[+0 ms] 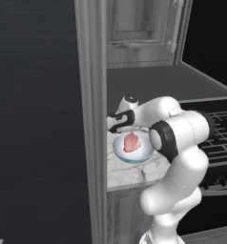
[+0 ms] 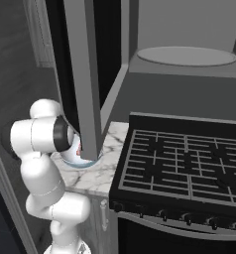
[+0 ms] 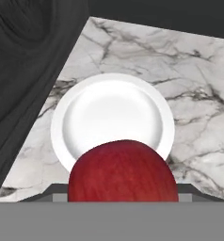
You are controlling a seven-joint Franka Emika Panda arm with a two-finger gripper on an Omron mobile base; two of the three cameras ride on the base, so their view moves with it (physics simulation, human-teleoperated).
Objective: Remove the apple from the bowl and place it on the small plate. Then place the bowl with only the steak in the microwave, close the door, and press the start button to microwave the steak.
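One red apple [image 3: 121, 170] sits clenched in the gripper, hanging just above the small plate [image 3: 112, 115] on the marble table [image 3: 198, 80]. Nearby, the bowl [image 1: 132, 151] holds the steak [image 1: 131, 142].

The bowl [image 2: 80, 158] sits on the marble counter [image 2: 97, 171], half hidden between the white arm [image 2: 43, 149] at nine o'clock and the door [image 2: 85, 74], the stove [image 2: 184, 166] at three o'clock.

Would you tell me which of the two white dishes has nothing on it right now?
The small plate, flat and bare on the marble counter beyond the apple. The deeper bowl holds the steak.
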